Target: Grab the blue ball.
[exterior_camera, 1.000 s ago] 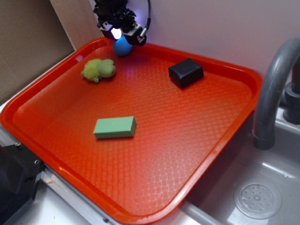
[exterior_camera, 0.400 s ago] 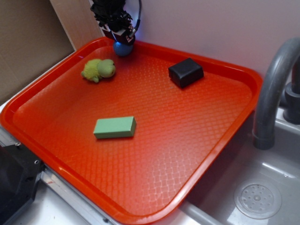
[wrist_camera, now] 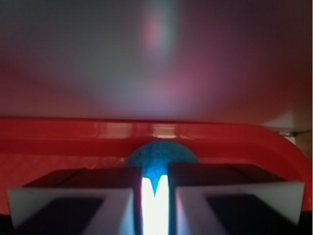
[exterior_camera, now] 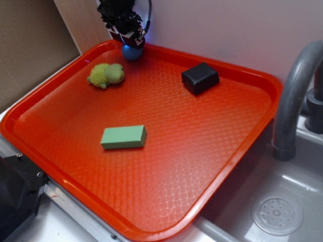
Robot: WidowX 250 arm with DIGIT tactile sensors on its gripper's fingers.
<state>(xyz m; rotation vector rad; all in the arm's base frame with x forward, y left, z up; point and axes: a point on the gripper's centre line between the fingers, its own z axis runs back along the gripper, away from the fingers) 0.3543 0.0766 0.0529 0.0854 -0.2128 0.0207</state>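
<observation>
Blue ball (exterior_camera: 132,53) under end effector (exterior_camera: 130,41) — hard against tray rim (exterior_camera: 202,56)

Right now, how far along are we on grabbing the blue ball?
Approach looks done: the end effector sits directly over the blue ball at the far corner of the red tray. In hand: the wrist view shows the fingers close together in front of the ball, but whether they grip it I cannot tell. Left: confirm the grasp and lift; the ball looks not yet raised.
</observation>
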